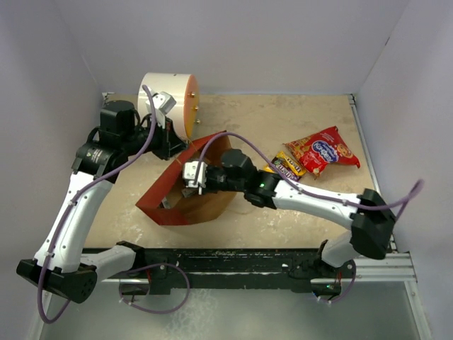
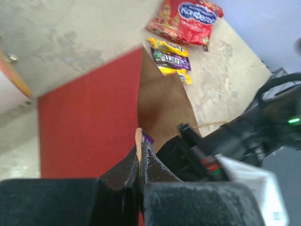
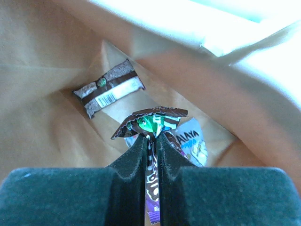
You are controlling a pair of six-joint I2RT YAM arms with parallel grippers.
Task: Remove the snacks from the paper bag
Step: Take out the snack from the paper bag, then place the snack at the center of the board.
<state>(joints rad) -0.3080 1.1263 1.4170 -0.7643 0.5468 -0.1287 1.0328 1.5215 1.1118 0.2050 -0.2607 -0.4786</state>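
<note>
We are working with both hands. The left hand (image 2: 139, 157) is clamping the cord handle of the bag (image 1: 159, 202) and propping the mouth open. Its fingers are fully together on the thin cord. The right hand (image 3: 151, 139) is reaching deep inside the bag. Its fingers are pinching the crimped end of a brown-edged packet (image 3: 153, 117), nearly closed with only the foil between them.

Position of the task items:
- The brown-edged packet is sitting in the right hand's grip, inside the bag.
- Two more are lying on the lining beyond it: a grey packet (image 3: 110, 92) farther in, to the left in the wrist view, and a light-blue packet (image 3: 195, 146) just beside the right finger.
- A red packet (image 1: 324, 150) and a yellow-purple packet (image 1: 287, 166) are lying out on the counter (image 1: 283, 219), to the right of the bag.

The relation governing the coming move: the mouth is lying behind the right hand, along the forearm's line, toward the counter's right side. We are judging that the withdrawal should run straight back along that line — roughly the bag's long axis — so the packet clears the rim of the bag, which the left hand is holding by its handle. Only the right hand is placed for this; the left is occupied.
</note>
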